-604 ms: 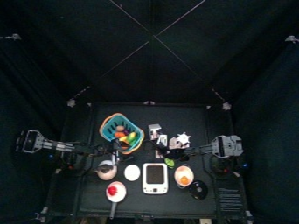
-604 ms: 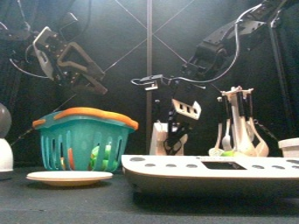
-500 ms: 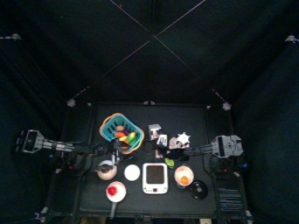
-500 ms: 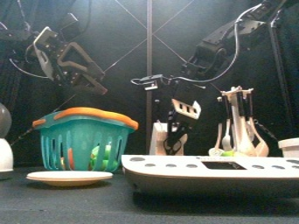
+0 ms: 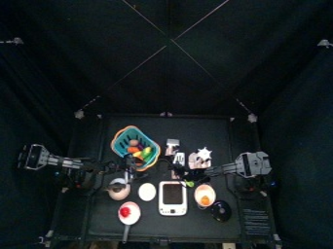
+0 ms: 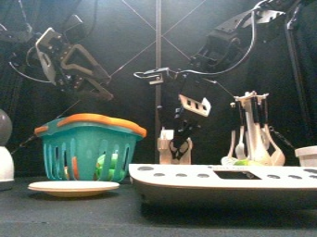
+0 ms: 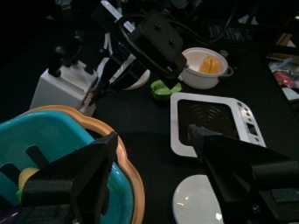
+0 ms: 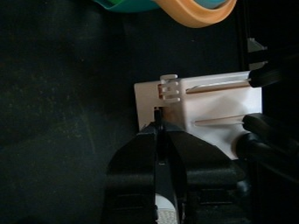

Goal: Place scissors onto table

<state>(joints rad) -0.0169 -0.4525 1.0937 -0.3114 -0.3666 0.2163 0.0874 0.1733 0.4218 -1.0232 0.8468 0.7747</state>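
Right tool (image 8: 158, 131) grips scissors (image 8: 160, 175) above white block (image 8: 205, 98).

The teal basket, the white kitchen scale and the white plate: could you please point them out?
teal basket (image 6: 89, 153): front view, its slatted side wall.
white kitchen scale (image 6: 223, 181): front view, its front edge.
white plate (image 6: 72, 188): front view, its rim.

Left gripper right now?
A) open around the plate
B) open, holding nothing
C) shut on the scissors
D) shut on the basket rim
B: in the left wrist view the left gripper has its jaws wide apart with nothing between them, up in the air over the basket and the plate.
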